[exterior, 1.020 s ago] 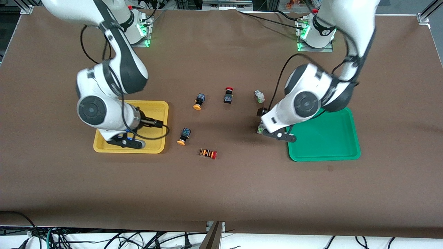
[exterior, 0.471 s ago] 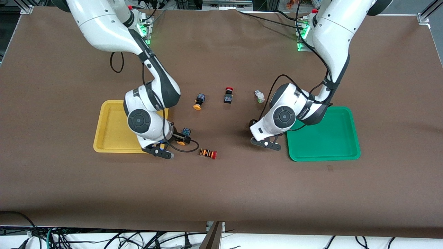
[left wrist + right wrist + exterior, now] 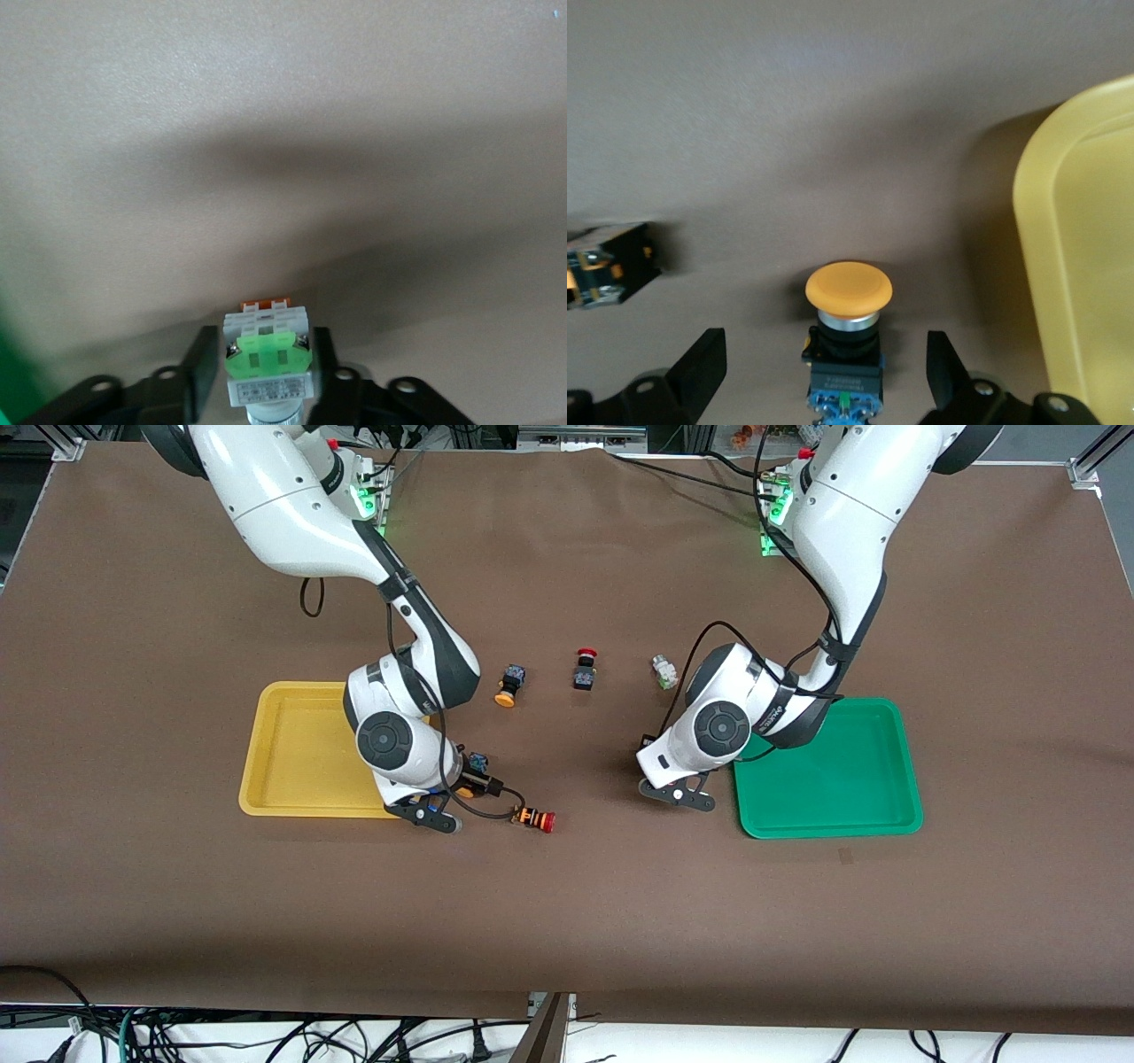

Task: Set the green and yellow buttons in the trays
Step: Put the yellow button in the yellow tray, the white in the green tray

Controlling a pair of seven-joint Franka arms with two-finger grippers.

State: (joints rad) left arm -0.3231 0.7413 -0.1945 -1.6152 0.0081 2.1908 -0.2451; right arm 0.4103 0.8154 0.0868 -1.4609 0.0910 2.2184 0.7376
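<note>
My right gripper [image 3: 465,784] is open and low at the table beside the yellow tray [image 3: 292,753]. In the right wrist view it [image 3: 826,350] straddles a dark yellow-capped button [image 3: 847,305] without touching it. My left gripper [image 3: 671,778] is low beside the green tray [image 3: 833,779]. In the left wrist view it [image 3: 263,354] is closing around a whitish green button [image 3: 266,359] lying at table level. That button is hidden under the hand in the front view. Another yellow button [image 3: 507,685] and another green button [image 3: 664,672] lie farther from the front camera, mid-table.
A black switch with a red cap [image 3: 584,670] stands between the two farther buttons. An orange-striped red-capped switch [image 3: 534,818] lies close to my right gripper and also shows in the right wrist view [image 3: 602,266]. Both trays hold nothing.
My right arm swung from over the yellow tray to the yellow button beside it. My left gripper shifted away from the green tray and came down around the green button.
</note>
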